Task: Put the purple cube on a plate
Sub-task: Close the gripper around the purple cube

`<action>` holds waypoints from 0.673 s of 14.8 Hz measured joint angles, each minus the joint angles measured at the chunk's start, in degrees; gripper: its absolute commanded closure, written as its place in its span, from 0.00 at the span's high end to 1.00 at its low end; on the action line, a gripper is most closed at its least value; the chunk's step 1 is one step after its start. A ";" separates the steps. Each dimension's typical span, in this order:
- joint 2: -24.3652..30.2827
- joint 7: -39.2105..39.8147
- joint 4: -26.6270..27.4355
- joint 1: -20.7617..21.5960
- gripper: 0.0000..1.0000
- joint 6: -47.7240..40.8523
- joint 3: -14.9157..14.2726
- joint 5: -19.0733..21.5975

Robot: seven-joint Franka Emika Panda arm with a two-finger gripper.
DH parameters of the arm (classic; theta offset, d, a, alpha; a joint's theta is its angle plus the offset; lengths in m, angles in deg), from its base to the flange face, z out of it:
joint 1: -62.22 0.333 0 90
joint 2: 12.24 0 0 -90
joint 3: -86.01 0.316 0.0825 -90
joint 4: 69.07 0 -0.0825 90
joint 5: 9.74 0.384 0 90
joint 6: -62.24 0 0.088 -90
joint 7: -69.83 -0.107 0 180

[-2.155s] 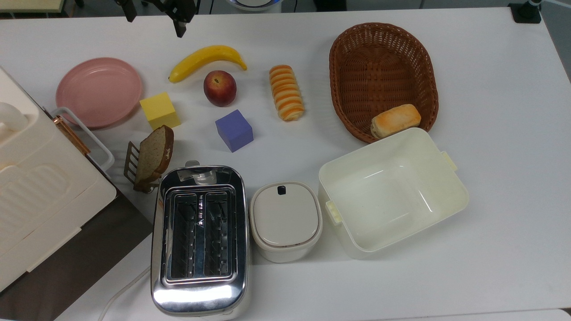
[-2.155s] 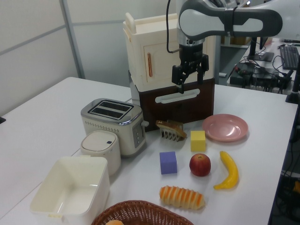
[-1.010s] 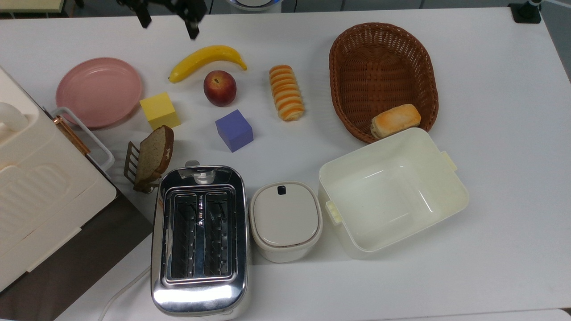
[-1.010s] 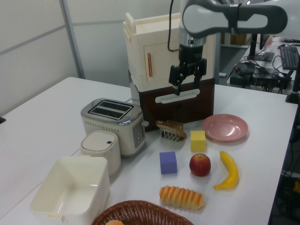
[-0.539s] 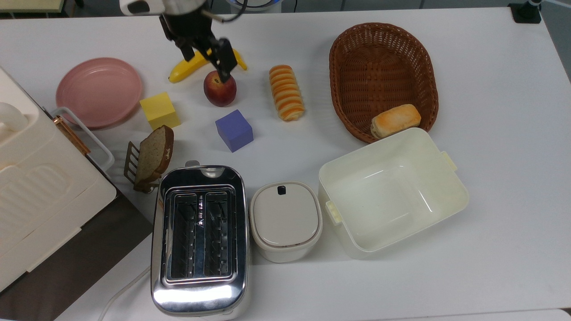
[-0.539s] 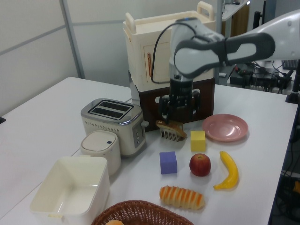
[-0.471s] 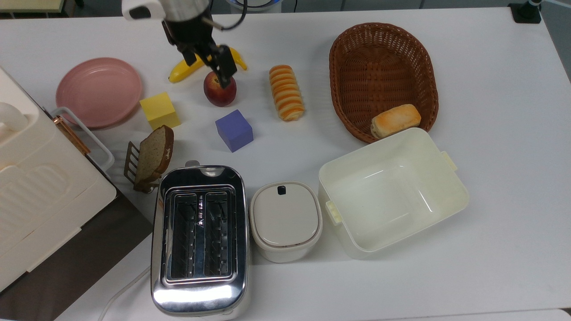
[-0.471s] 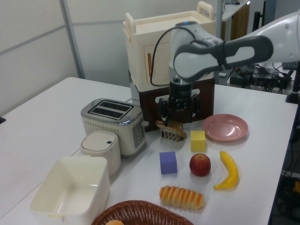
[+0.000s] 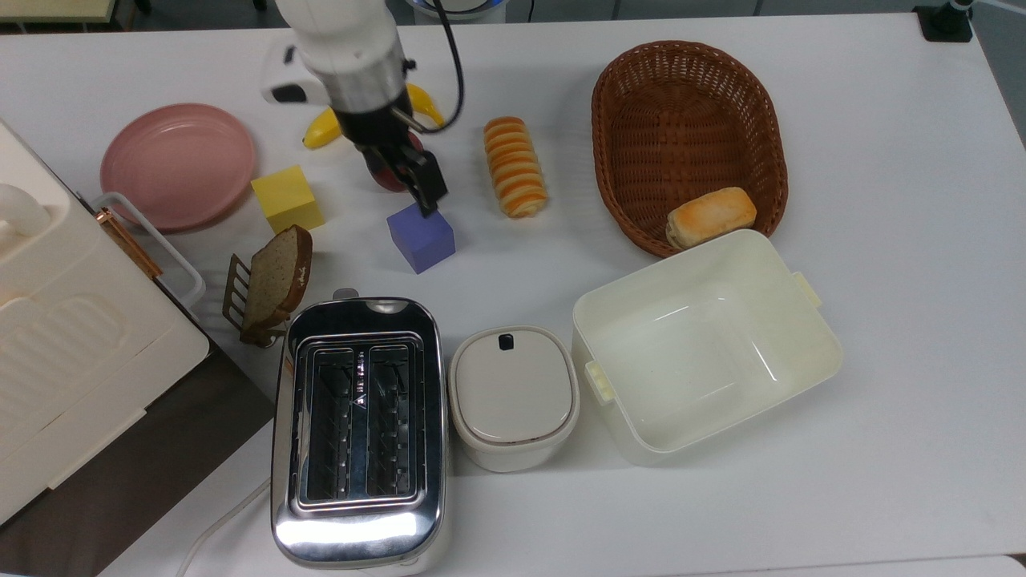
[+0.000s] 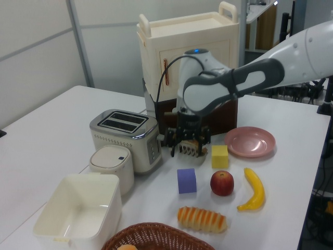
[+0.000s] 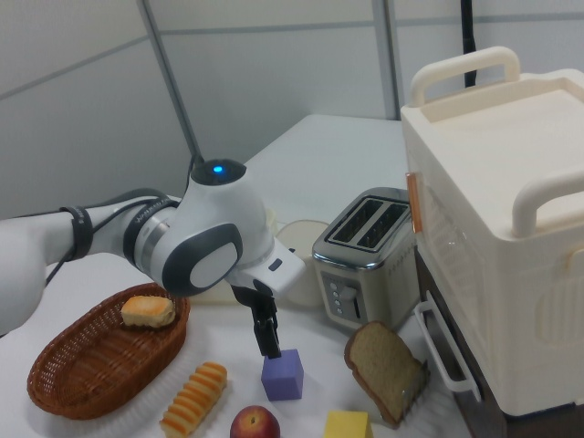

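The cube sits flat on the desk, free of its neighbours: the apple lies just beside it, the yellow cube a little further off toward the top view's left, and the bread slice in its rack near the toaster. That clear margin around it is likely why the arm can come straight down on it.

The gripper hangs above the cube, fingers pointing down. In the left view the fingers stand apart, spread wider than the cube, and nothing is between them. In the right view one finger reaches down close to the cube's top edge. My reading is that the spread is set so the fingers can pass down on two opposite faces, so this is the approach before the grasp, and the cube has not yet been lifted.

The plate lies bare near the top view's left edge, well apart from the cube, with the yellow cube between them. The carry will probably need enough height to clear that yellow cube and the bread slice.

The bread roll, basket, tub and small lidded box lie away from that path.
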 measured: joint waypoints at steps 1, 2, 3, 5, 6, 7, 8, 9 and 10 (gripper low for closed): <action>-0.84 -0.08 0.02 0.55 1.00 0.84 0.04 0.00; -1.98 -0.11 0.04 1.28 1.00 1.70 0.07 -0.01; -2.74 -0.13 0.05 1.71 1.00 2.25 0.07 -0.10; -3.70 -0.13 0.07 2.00 1.00 2.48 0.08 -0.33; -4.28 -0.13 0.07 2.26 1.00 2.59 0.08 -0.81; -4.97 -0.13 0.07 2.69 1.00 2.87 0.11 -1.33; -5.27 -0.13 0.07 2.89 1.00 3.04 0.11 -1.44; -5.49 -0.13 0.07 2.99 1.00 3.09 0.11 -1.48; -5.74 -0.13 0.08 3.02 1.00 3.09 0.11 -1.50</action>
